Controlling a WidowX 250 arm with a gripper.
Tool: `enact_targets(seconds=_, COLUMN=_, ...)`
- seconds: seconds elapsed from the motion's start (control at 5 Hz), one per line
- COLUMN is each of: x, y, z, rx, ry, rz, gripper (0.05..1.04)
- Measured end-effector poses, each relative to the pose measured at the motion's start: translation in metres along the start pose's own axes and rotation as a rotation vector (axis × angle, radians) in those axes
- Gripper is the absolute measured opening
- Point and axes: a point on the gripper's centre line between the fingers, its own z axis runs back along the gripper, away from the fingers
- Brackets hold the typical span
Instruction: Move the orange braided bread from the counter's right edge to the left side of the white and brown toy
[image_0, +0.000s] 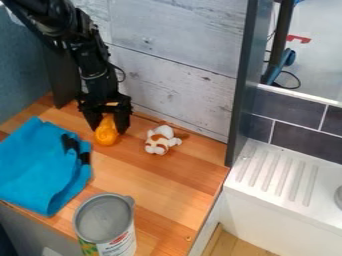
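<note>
The black two-finger gripper (109, 129) was low over the wooden counter (150, 182), its fingers wide apart, one on each side of a rounded, glossy orange object (105, 135) near the plank wall (175, 67). A small white-and-brown plush toy (159, 140) lay just beside the gripper, on the picture's right; a bright blue cloth (40, 167) with black patches spread out on the left, close to the orange object. The wall stood close behind them. Nearer the camera was an open grey-topped can (107, 225) with a printed label. A white ribbed drainboard (277, 172) adjoined the counter. In all: one orange object, one plush toy, one cloth, one can.
</note>
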Motion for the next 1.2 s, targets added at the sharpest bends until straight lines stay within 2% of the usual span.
enact_targets(seconds=0.2, x=0.001, y=-0.004, z=0.001, rx=-0.023, ry=-0.006, rz=0.008, gripper=1.016)
enact_targets(seconds=0.4, x=0.002, y=-0.011, z=0.009, rx=-0.067, ry=-0.022, rz=0.017, gripper=1.009)
enact_targets(seconds=0.6, x=0.001, y=-0.002, z=0.035, rx=-0.075, ry=-0.086, rz=0.049, gripper=1.007)
enact_targets(seconds=0.8, x=-0.015, y=0.001, z=0.053, rx=-0.068, ry=-0.097, rz=0.050, gripper=1.007)
enact_targets(seconds=1.0, x=-0.044, y=0.002, z=0.077, rx=-0.004, ry=-0.056, rz=-0.006, gripper=1.007)
enact_targets(seconds=1.2, x=-0.079, y=-0.012, z=0.091, rx=0.051, ry=-0.001, rz=-0.117, gripper=1.007)
